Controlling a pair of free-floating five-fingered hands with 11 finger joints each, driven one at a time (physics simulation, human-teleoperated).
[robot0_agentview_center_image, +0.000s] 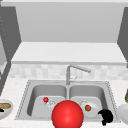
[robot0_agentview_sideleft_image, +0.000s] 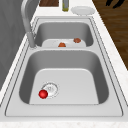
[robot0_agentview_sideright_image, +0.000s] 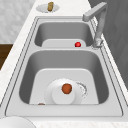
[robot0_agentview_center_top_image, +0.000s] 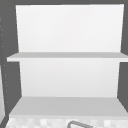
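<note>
My right hand (robot0_agentview_center_image: 106, 117) hovers at the front right corner of the sink (robot0_agentview_center_image: 110, 92), its fingers relaxed and holding nothing; its fingers (robot0_agentview_sideleft_image: 113, 3) also show in the left side view, out past the counter's edge. Closest to it is a white plate (robot0_agentview_center_image: 93, 110) in the right basin, carrying a round orange-brown item (robot0_agentview_center_image: 88, 108). A small red ball (robot0_agentview_center_image: 45, 99) lies by the left basin's drain. A big red sphere (robot0_agentview_center_image: 67, 115) sits low in the front view, over the sink's front rim.
The faucet (robot0_agentview_center_image: 68, 73) rises behind the divider. On the left counter a plate (robot0_agentview_center_image: 7, 111) bears a piece of bread (robot0_agentview_sideright_image: 50, 6). At the right stand another white plate (robot0_agentview_sideleft_image: 83, 10) and a bottle (robot0_agentview_sideleft_image: 65, 6). Two bare shelves (robot0_agentview_center_top_image: 67, 55) hang above.
</note>
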